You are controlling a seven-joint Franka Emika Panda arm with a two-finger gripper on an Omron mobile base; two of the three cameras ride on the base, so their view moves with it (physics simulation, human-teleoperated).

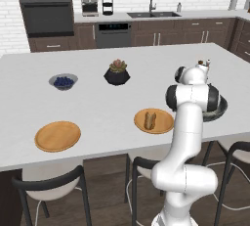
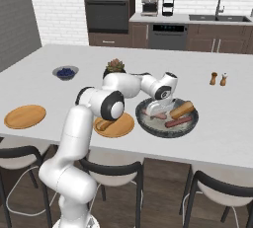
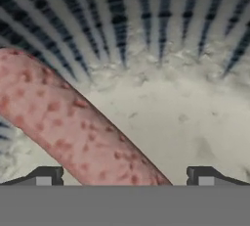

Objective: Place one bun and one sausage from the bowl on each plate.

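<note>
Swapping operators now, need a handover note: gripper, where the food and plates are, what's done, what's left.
Gripper: open, low inside the bowl, a sausage between its fingertips, not gripped.
Bowl also holds one bun and a second sausage.
Near plate: one bun on it, no sausage.
Far plate: bare.
Left: sausage to the near plate, then bun and sausage to the far plate.

A tan oblong bun [image 2: 182,109] and reddish-brown sausage [image 2: 178,122] are lying in the wide dark grey bowl [image 2: 190,126], right of the near orange-brown wooden plate [image 2: 123,125] that is carrying another bun [image 1: 150,119].
</note>
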